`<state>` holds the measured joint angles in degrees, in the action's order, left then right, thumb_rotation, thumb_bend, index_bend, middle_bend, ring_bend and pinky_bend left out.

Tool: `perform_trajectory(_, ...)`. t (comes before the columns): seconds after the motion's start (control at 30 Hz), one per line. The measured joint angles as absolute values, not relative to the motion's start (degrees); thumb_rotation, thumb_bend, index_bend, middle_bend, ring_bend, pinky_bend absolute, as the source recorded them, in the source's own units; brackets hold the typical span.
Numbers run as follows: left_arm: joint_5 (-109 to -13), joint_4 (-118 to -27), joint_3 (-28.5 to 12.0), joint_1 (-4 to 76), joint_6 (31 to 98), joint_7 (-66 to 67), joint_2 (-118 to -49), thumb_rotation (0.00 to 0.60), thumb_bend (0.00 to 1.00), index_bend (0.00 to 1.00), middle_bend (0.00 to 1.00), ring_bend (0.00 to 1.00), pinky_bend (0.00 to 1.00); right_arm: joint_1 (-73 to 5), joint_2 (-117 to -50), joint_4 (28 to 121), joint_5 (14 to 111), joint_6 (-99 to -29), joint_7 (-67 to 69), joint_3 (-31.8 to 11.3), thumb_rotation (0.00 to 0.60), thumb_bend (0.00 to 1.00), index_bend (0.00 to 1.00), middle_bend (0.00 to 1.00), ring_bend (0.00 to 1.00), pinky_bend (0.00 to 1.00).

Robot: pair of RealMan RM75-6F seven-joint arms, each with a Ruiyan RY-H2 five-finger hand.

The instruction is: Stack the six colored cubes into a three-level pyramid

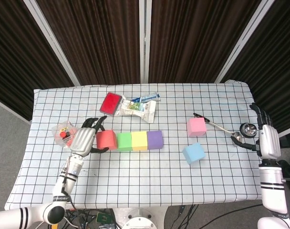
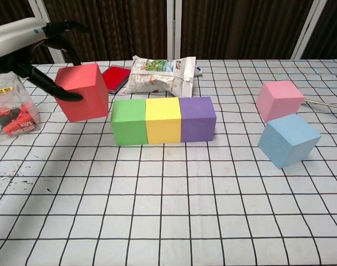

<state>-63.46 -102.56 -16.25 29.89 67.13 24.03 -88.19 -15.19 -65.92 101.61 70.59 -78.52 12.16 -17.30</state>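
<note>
My left hand (image 1: 85, 137) (image 2: 32, 47) grips a red cube (image 1: 106, 140) (image 2: 81, 91) and holds it lifted just left of the green cube (image 1: 123, 141) (image 2: 128, 121). Green, yellow (image 1: 139, 140) (image 2: 163, 119) and purple (image 1: 155, 139) (image 2: 197, 118) cubes form a touching row mid-table. A pink cube (image 1: 196, 126) (image 2: 279, 100) and a tilted light blue cube (image 1: 193, 152) (image 2: 288, 139) sit to the right. My right hand (image 1: 268, 139) rests open at the table's right edge, holding nothing.
A clear box of small red parts (image 1: 64, 131) (image 2: 12, 113) sits left of the red cube. A red pad (image 1: 110, 102) (image 2: 111, 77) and a snack bag (image 1: 138, 108) (image 2: 160, 74) lie behind the row. A spoon (image 1: 221, 129) lies near my right hand.
</note>
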Motion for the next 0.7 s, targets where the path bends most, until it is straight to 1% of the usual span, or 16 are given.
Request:
perform_trajectory(0.13, -57.74, -102.59, -18.59, 33.80, 66.58, 29.37, -90.71, 0.600, 0.12, 0.09, 0.46, 0.13, 0.11, -14.92, -65.84, 101.26, 70.57, -78.96, 12.51, -17.50, 0.600, 0.06, 0.00, 0.11, 0.00, 0.00)
perform_trajectory(0.33, -51.50, -100.79, -20.94, 39.57, 65.84, 33.82, -94.73, 0.600, 0.12, 0.09, 0.46, 0.13, 0.11, -14.18, -65.22, 100.57, 70.03, -79.43, 13.64, -17.84, 0.600, 0.06, 0.00, 0.11, 0.00, 0.00)
perform_trajectory(0.53, -49.04, -97.66, -21.41, 43.15, 64.95, 34.81, -97.28, 0.600, 0.12, 0.09, 0.46, 0.13, 0.10, -13.32, -64.54, 99.86, 69.44, -79.73, 15.43, -18.19, 0.600, 0.06, 0.00, 0.11, 0.00, 0.00)
perform_trajectory(0.7, -48.82, -96.98, -20.80, 44.30, 65.95, 35.40, -98.12, 0.600, 0.12, 0.09, 0.46, 0.13, 0.10, -12.92, -64.30, 99.20, 69.29, -79.66, 16.46, -18.27, 0.600, 0.06, 0.00, 0.11, 0.00, 0.00)
